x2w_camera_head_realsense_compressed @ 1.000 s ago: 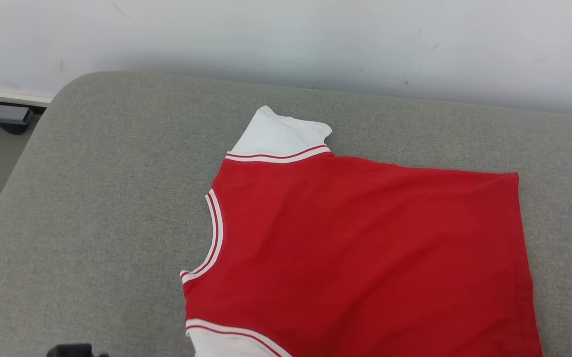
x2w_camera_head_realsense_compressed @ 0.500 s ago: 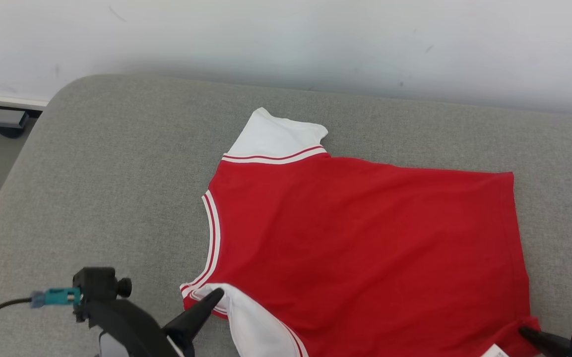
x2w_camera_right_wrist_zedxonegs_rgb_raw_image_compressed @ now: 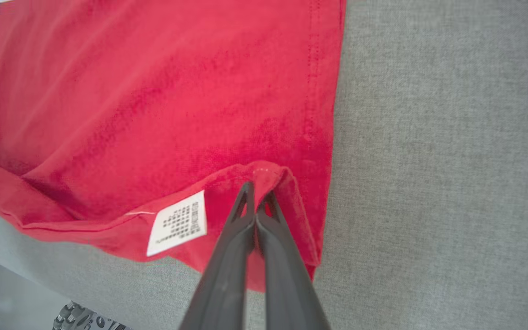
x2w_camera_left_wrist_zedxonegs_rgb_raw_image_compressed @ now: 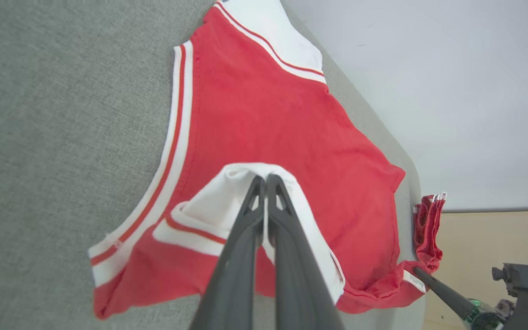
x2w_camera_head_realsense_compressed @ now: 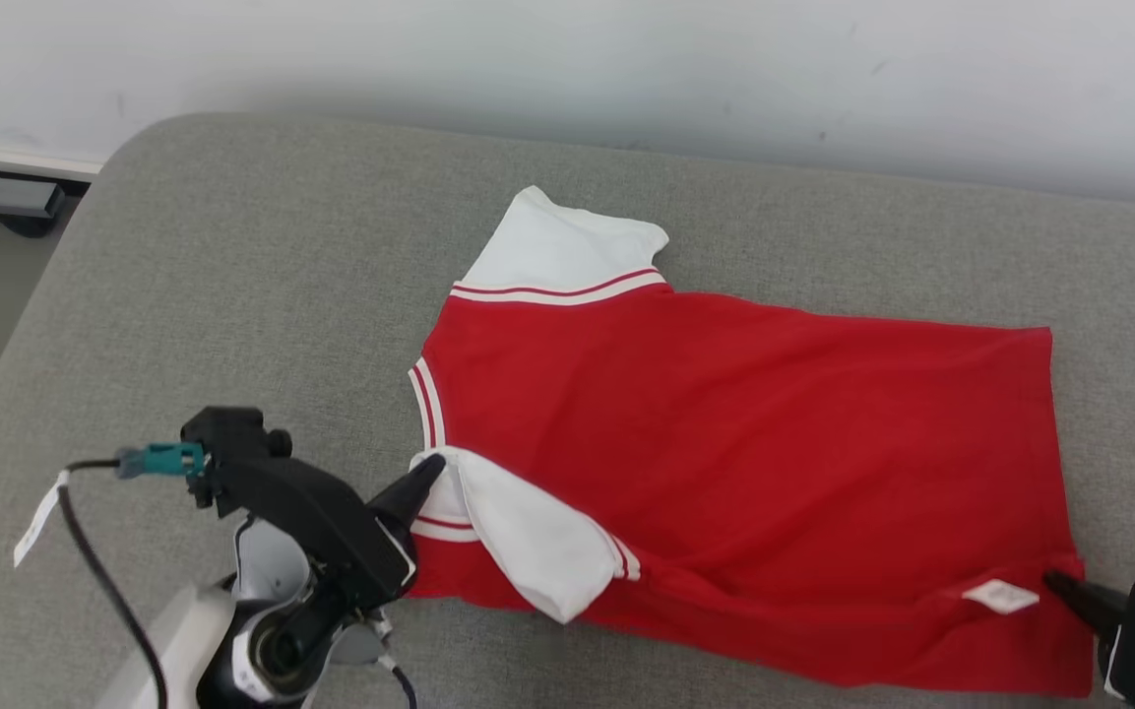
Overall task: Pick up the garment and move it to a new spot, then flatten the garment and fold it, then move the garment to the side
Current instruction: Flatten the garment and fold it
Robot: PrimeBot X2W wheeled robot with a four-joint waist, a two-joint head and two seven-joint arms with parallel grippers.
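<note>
1. The left gripper (x2w_camera_head_realsense_compressed: 429,465) was pinched tight on the edge of the near white sleeve (x2w_camera_head_realsense_compressed: 528,542), its two dark fingers pressed together with the cloth caught between them.
2. That sleeve was raised and turned over onto the red body, just beside the striped neckline trim (x2w_camera_head_realsense_compressed: 426,402).
3. The right gripper (x2w_camera_head_realsense_compressed: 1056,583) was likewise clamped closed, gripping a small fold of red fabric at the hem corner.
4. A white care label (x2w_camera_head_realsense_compressed: 998,595) lay just beside its fingertips, on the turned-up inner side of the hem.
5. The red jersey (x2w_camera_head_realsense_compressed: 744,433) lay spread across the middle of the grey cushion (x2w_camera_head_realsense_compressed: 232,295), neck toward the robot's left and hem toward its right, with its near edge lifted and rolled inward.
6. The far white sleeve (x2w_camera_head_realsense_compressed: 557,246) lay flat on the cushion, pointing toward the white wall (x2w_camera_head_realsense_compressed: 567,59).
</note>
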